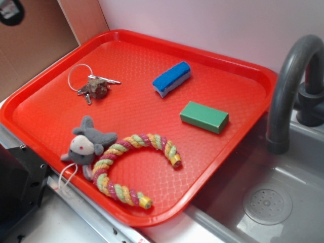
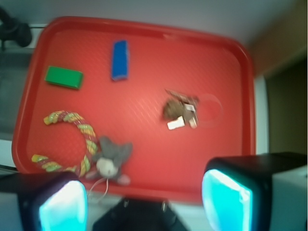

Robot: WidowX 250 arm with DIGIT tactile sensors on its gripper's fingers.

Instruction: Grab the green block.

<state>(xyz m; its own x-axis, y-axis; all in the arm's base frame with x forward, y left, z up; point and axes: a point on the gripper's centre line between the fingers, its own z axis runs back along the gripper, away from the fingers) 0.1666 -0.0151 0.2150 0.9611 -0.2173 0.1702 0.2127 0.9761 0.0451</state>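
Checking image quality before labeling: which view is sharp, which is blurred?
Exterior view: sharp, evenly lit; green block has crisp edges on the red tray. Wrist view: soft throughout, keys smeared, end effector pads glowing cyan, out of focus.

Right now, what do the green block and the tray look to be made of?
The green block looks like painted wood or hard plastic: matte faces, sharp edges, no visible grain. The tray seems moulded plastic: red, with a fine pebbled texture and a smooth, slightly glossy raised rim.

Wrist view: I get everything soft-focus; keys [image 2: 182,111] unreadable; finger pads [image 2: 226,202] cut by bottom edge. Exterior view: faucet [image 1: 293,86] cropped at right edge.
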